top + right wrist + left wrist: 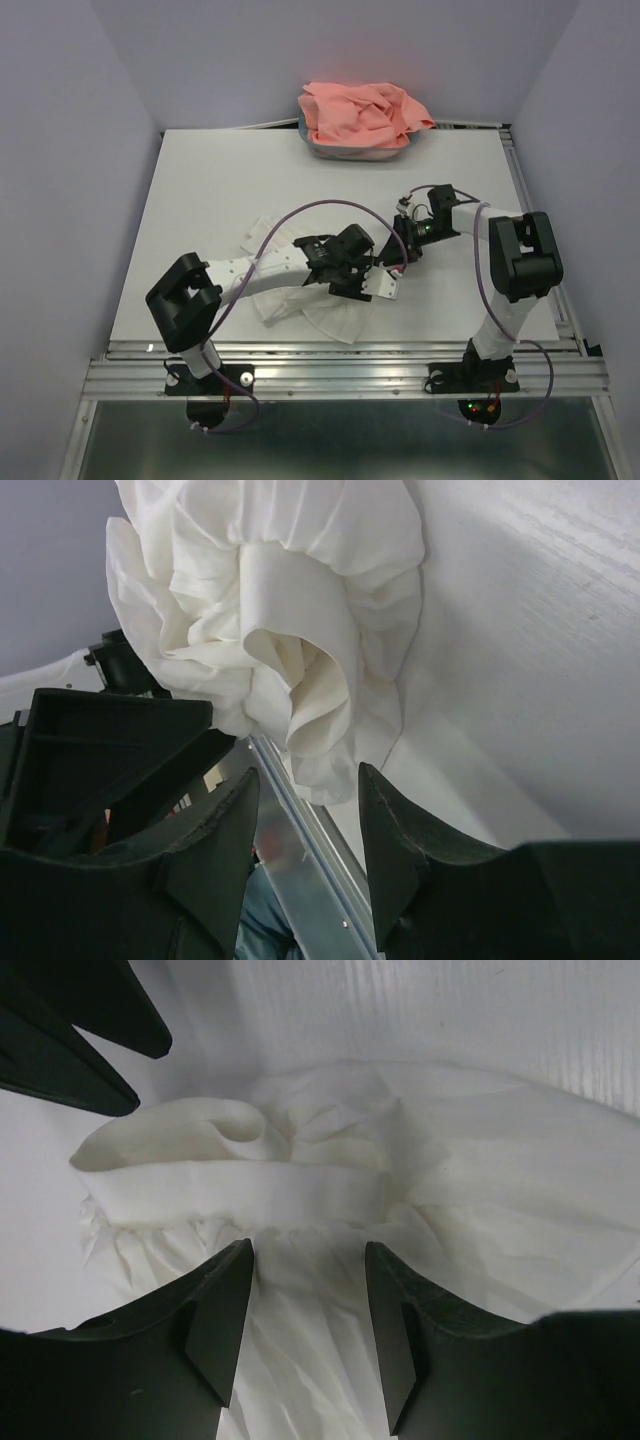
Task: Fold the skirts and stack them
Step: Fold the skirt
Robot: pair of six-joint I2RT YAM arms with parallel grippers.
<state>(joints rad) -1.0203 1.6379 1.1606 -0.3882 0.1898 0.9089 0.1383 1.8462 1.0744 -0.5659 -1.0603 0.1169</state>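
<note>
Hardly begun: white pleated cloth skirt [335, 318] rumpled, unfolded, well this side of teal plastic tub [305, 130]; salmon-pink gathered skirt [360, 112] heaped in that tub. Jaws of left gripper [308, 1260], right gripper [308, 780] apart, seemingly clamping nothing.

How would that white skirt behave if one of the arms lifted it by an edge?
Probably floppy: the white skirt lies in soft, rumpled folds and its waistband curls over, so it would likely droop. It looks thin and finely pleated, so probably light. Pushed across the table, it would more likely bunch up than slide whole.
</note>
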